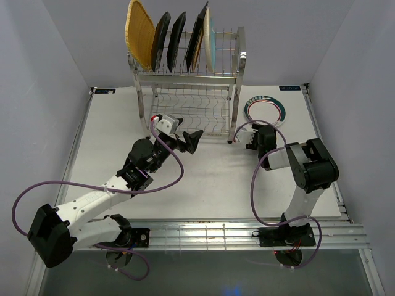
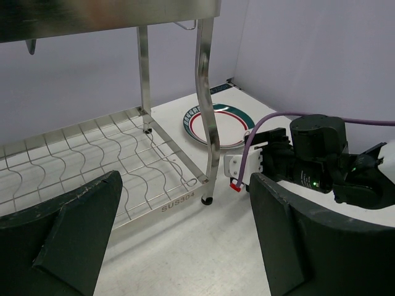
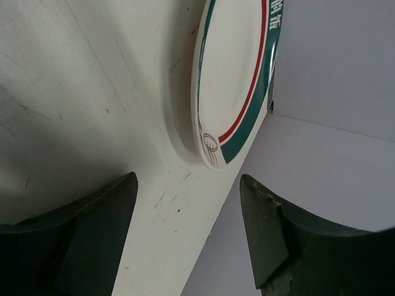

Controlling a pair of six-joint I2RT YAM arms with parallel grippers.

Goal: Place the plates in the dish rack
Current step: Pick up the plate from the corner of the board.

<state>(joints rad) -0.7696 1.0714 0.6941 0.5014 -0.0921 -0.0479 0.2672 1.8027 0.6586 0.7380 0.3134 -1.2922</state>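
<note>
White tabletop [image 1: 203, 185], matte and marked with fine scratches, carries the job, with plain lavender walls [image 1: 49, 74] behind. Nearest you, the left gripper [image 2: 185, 246] sits at the bottom of its own view, facing the rack's lower shelf. Its dark fingers are spread wide with nothing between them. Your right gripper [image 3: 185, 240] is open less wide, and empty. It is aimed at the teal-rimmed plate [image 3: 237, 80], which lies flat on the table at upper right of the top view, just right of the dish rack [image 1: 238, 58].

This looks like the last plate to load. Glazed ceramic is slick and the rim sits low. Slip one finger under the raised lip, pinch the rim squarely, then tip it upright before carrying.

Farther back, the shiny steel wire rack holds a woven plate [image 1: 139, 34] and black plates [image 1: 162, 40] on edge in its upper tier. The wavy lower shelf shows bare.
</note>
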